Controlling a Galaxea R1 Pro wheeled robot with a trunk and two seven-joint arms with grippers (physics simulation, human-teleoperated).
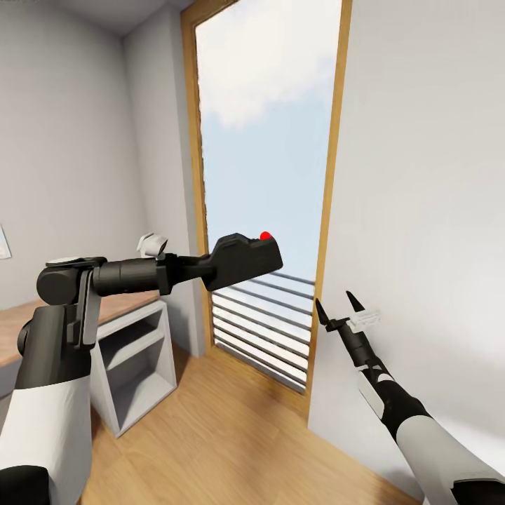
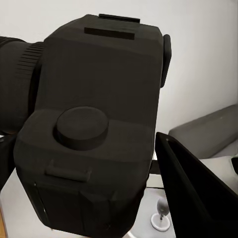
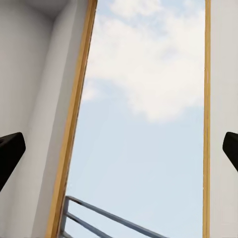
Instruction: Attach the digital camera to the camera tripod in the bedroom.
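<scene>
Digital camera [image 1: 242,259]: chunky matte black body with rounded corners and a bright red round button on top; in the left wrist view a ribbed lens barrel and a round dial show on it.
Position: it is held up in the air in front of the tall window [image 1: 270,175], above the light wood floor [image 1: 231,435].
Direction: its long axis lies nearly level, in line with the forearm, pointing to the window; red button up.
Left gripper [image 1: 217,266]: fingers closed on the camera.
Right gripper [image 1: 337,306]: two thin pointed black fingers spread apart, holding nothing, close to the plain white wall [image 1: 421,210].
Edges: wood window frame, grey horizontal railing bars [image 1: 263,326] low behind the glass.
Free room: open floor in the middle; a grey open shelf unit [image 1: 137,365] under a wood counter [image 1: 28,326] stands on the left side.
</scene>
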